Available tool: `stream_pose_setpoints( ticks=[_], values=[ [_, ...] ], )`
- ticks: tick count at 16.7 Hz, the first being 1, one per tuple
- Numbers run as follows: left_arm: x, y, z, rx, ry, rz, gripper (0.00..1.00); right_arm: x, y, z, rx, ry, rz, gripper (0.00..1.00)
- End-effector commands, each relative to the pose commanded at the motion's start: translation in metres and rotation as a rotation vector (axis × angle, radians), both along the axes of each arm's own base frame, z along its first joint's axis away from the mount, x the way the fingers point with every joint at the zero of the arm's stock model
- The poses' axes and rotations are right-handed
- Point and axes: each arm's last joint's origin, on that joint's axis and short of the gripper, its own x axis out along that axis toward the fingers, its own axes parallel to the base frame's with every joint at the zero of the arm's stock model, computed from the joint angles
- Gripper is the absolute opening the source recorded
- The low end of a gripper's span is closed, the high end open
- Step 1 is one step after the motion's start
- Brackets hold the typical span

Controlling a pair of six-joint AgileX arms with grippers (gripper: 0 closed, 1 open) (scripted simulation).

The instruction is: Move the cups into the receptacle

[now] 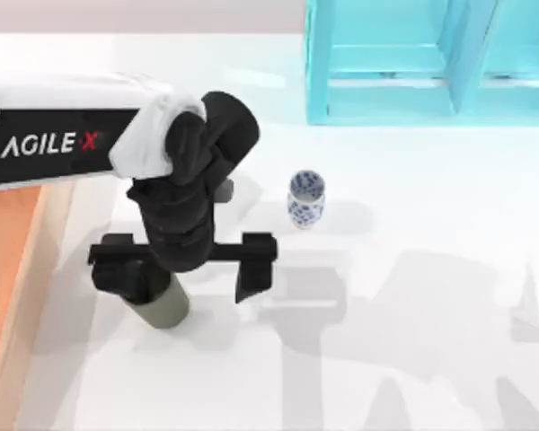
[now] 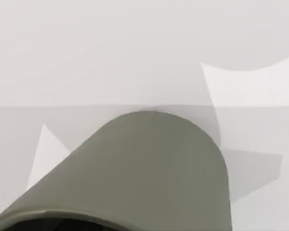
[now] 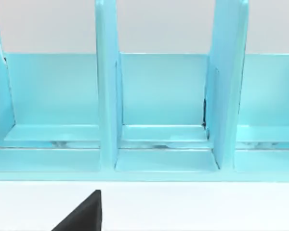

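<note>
Left end effector [image 1: 181,269] spread beside olive cup [image 1: 162,303] | patterned cup [image 1: 305,199] apart | shelf [image 1: 431,63] behind

Layout of the worktop [image 1: 413,359], referenced to the left claw [image 1: 181,265]. The wider cup [image 1: 162,305] stands on the worktop directly beneath the claw, against its left finger [image 1: 117,265]. The narrower cup [image 1: 305,199] stands upright to the claw's right and farther back, well apart. The tray [image 1: 18,269] lies to the claw's left, at the worktop's left edge. The shelf unit [image 1: 431,63] stands behind and to the right.
</note>
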Motion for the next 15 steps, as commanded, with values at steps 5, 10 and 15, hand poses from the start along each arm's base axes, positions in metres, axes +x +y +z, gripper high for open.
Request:
stream_pose_setpoints(
  ticks=[5,10,15],
  values=[
    [0.0000,0.0000,0.0000,0.000,0.000,0.000,0.55,0.0000,0.0000,0.0000,0.000,0.000,0.000,1.00],
    [0.0000,0.0000,0.0000,0.000,0.000,0.000,0.17,0.0000,0.0000,0.0000,0.000,0.000,0.000,1.00],
    [0.0000,0.0000,0.0000,0.000,0.000,0.000,0.00,0.0000,0.0000,0.0000,0.000,0.000,0.000,1.00]
  ],
)
